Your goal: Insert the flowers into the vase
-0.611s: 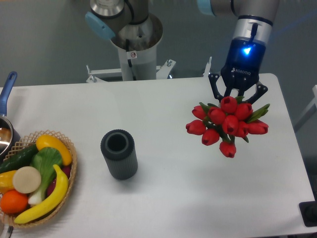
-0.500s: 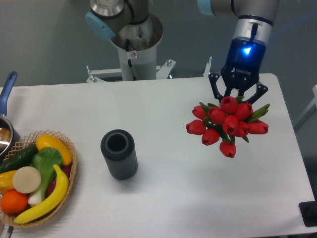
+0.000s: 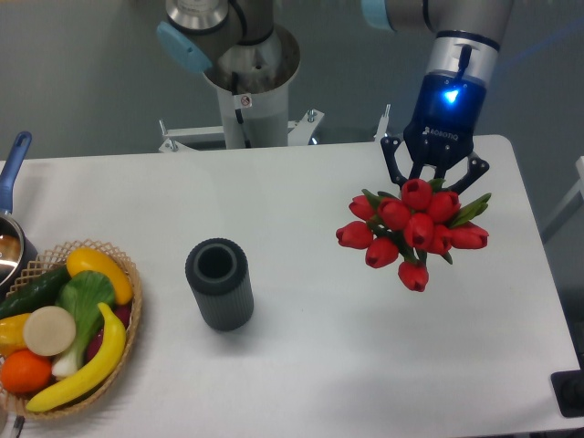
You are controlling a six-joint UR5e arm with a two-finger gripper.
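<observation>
End effector (image 3: 434,175) closed around flowers (image 3: 412,232), held above right side of desk (image 3: 301,201); stems and fingertips hidden behind buds. Vase (image 3: 219,283) upright, well apart leftward. Basket (image 3: 123,265) cut off at left edge.

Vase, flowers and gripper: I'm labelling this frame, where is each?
vase (image 3: 219,285), fixed camera, ribbed side.
flowers (image 3: 412,228), fixed camera, middle bud.
gripper (image 3: 434,179), fixed camera, between its fingers.

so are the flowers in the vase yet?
Out. The flowers hang at the gripper, well right of the vase, whose mouth looks empty.
</observation>
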